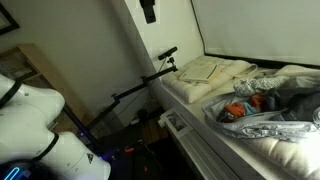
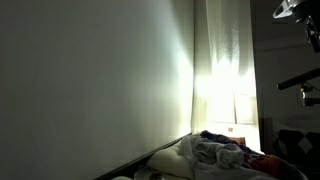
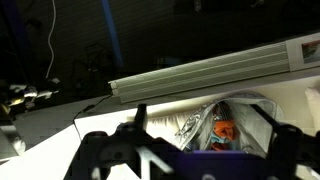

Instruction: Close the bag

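The bag (image 1: 268, 108) is a crinkled grey-silver plastic bag that lies on the bed at the right, its mouth open, with orange and red items showing inside. In the wrist view the bag (image 3: 200, 125) gapes toward the camera with an orange item (image 3: 225, 128) in it. It also shows dimly in an exterior view (image 2: 212, 151). My gripper (image 3: 205, 128) is open and empty, its two dark fingers framing the bag's mouth from a distance, apart from it. A dark part at the top edge of an exterior view (image 1: 148, 10) seems to be the gripper, well above and left of the bag.
A padded cream cushion (image 1: 205, 70) lies on the bed behind the bag. A pale slatted panel runs along the bed's edge beside the bag. A black stand (image 1: 140, 85) and clutter stand on the floor beside the bed. A wall rises behind.
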Robot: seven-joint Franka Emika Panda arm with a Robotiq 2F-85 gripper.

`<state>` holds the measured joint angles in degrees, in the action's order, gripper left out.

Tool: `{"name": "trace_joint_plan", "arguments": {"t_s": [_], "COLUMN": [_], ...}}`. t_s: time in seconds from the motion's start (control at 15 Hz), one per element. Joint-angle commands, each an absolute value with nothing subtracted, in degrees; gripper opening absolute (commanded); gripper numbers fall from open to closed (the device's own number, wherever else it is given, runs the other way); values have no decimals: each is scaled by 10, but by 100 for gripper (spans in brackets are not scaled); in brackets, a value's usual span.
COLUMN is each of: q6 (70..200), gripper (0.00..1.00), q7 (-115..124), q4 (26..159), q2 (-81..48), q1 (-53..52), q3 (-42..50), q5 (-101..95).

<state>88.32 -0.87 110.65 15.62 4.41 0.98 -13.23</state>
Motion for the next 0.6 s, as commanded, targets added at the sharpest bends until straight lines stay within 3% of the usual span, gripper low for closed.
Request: {"name": "trace_joint_plan", "arguments": {"t_s": [0.0,0.53], "q6": [877,876], "gripper": [100,100], "q7": [-8,-8], "q4": [1098,1092], "q2": [151,147], "q1": [37,35], "q3": [15,14], "q5": [-133,-134]}}
